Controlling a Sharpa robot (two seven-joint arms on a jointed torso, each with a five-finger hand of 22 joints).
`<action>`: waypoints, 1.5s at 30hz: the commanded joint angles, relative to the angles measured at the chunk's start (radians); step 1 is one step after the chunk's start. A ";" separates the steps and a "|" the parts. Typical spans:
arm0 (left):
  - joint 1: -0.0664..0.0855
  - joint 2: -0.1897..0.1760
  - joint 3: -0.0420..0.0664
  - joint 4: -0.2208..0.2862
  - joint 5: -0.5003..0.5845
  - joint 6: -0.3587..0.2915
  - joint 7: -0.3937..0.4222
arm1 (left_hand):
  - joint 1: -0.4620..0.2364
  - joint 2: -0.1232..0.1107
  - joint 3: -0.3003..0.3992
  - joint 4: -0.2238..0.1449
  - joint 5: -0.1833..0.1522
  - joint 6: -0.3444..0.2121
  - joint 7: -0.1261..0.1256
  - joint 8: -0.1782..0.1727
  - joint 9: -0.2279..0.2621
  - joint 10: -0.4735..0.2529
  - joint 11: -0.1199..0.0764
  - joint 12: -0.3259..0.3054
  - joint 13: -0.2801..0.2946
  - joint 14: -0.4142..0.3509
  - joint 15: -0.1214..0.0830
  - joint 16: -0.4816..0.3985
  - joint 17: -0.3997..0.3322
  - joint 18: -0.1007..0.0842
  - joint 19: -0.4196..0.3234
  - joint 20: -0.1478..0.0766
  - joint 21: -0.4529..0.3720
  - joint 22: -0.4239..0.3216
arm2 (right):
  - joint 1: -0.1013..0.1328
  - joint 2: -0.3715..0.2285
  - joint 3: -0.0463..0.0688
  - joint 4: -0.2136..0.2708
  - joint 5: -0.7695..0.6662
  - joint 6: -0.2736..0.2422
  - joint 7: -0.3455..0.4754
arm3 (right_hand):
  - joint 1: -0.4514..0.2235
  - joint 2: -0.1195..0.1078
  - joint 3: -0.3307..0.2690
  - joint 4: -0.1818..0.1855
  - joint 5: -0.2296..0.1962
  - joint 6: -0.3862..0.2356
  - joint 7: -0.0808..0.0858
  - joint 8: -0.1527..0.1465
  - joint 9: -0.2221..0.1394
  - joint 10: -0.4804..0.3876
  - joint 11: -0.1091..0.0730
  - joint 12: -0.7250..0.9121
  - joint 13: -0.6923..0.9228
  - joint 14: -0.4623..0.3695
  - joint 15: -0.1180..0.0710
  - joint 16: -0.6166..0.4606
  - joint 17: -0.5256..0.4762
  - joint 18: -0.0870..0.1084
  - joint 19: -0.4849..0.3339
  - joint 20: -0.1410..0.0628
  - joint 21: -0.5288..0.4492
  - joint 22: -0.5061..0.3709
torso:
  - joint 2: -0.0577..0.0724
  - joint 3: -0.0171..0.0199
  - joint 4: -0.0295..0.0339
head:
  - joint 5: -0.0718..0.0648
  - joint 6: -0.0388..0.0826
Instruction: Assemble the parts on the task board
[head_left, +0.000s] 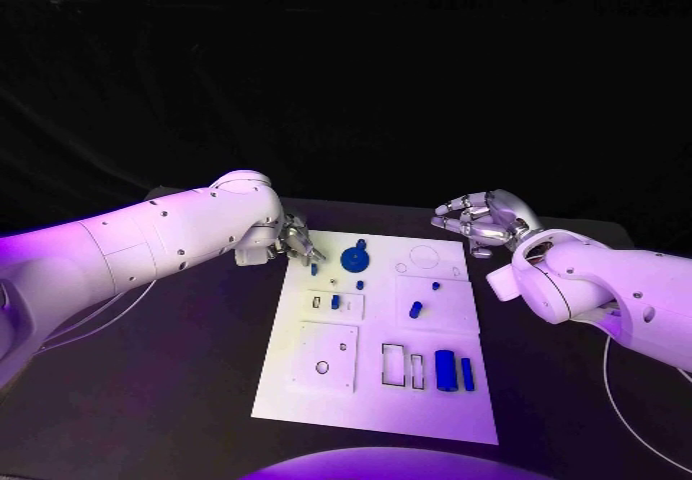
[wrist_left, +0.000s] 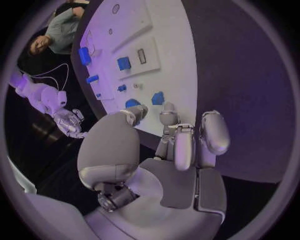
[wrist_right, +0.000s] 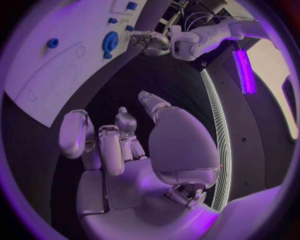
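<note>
Your left hand (head_left: 299, 243) sits at the task board's (head_left: 372, 400) far left corner, about 10 o'clock from the board's middle, fingertips at the board's edge just beside a small blue part (head_left: 315, 268). In the left wrist view its fingers (wrist_left: 185, 145) are partly curled and apart, with nothing between them.

Your right hand (head_left: 482, 223) hovers above the dark worktop (head_left: 173, 400) past the board's far right corner, about 1 o'clock, fingers (wrist_right: 112, 147) bent and spread, holding nothing.

Nearest you on the board, 2 upright blue blocks (head_left: 446, 370) stand side by side at about 5 o'clock, beside empty rectangular slots. Mid-board you have a small blue piece (head_left: 336, 301) left of centre and another (head_left: 415, 309) right of it. Farthest, a round blue gear-like part (head_left: 356, 262) lies near 11 o'clock, close to your left hand.
</note>
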 joint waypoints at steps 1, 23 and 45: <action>-0.001 0.003 0.000 -0.001 -0.007 0.033 0.008 | -0.001 0.012 -0.006 -0.001 -0.001 0.008 -0.003 0.002 -0.001 0.009 -0.001 0.002 -0.001 0.067 0.004 0.002 0.105 -0.001 0.004 0.005 0.002 0.001 | 0.000 0.001 0.000 0.001 -0.011 0.003 0.008 | -0.008 0.003 -0.001 0.007 0.001 -0.009 0.000 0.005 0.002 -0.008 -0.001 0.003 -0.001 0.030 -0.002 -0.005 -0.001 0.020 -0.001 -0.001 -0.006 0.045 | 0.000 0.0010 0.0001 | -0.001 -0.001; -0.003 0.003 -0.001 0.004 0.026 0.014 0.008 | 0.154 0.063 0.010 -0.016 0.003 0.037 -0.029 0.062 0.024 0.027 -0.025 0.021 0.017 0.070 -0.015 0.007 0.116 -0.004 0.011 -0.008 0.009 0.017 | -0.001 0.005 0.000 -0.003 -0.011 0.005 0.007 | -0.008 0.003 -0.001 0.008 0.003 -0.009 0.000 0.006 0.002 -0.008 -0.001 0.003 -0.001 0.030 -0.002 -0.005 -0.002 0.020 -0.001 -0.001 -0.005 0.045 | -0.001 0.0024 0.0002 | 0.001 -0.006; -0.005 0.007 -0.002 -0.005 0.059 0.007 0.010 | 0.309 0.080 0.114 -0.073 0.007 0.005 -0.028 0.075 0.032 0.027 -0.026 0.021 0.019 0.071 -0.016 0.008 0.119 -0.005 0.011 -0.011 0.011 0.023 | -0.001 0.007 0.000 -0.006 -0.011 0.007 0.008 | -0.009 0.006 -0.001 0.012 0.010 -0.010 -0.001 0.009 0.002 -0.006 -0.001 0.005 0.001 0.030 -0.002 -0.005 0.000 0.020 0.000 -0.001 -0.005 0.046 | -0.002 0.0020 0.0008 | 0.002 -0.012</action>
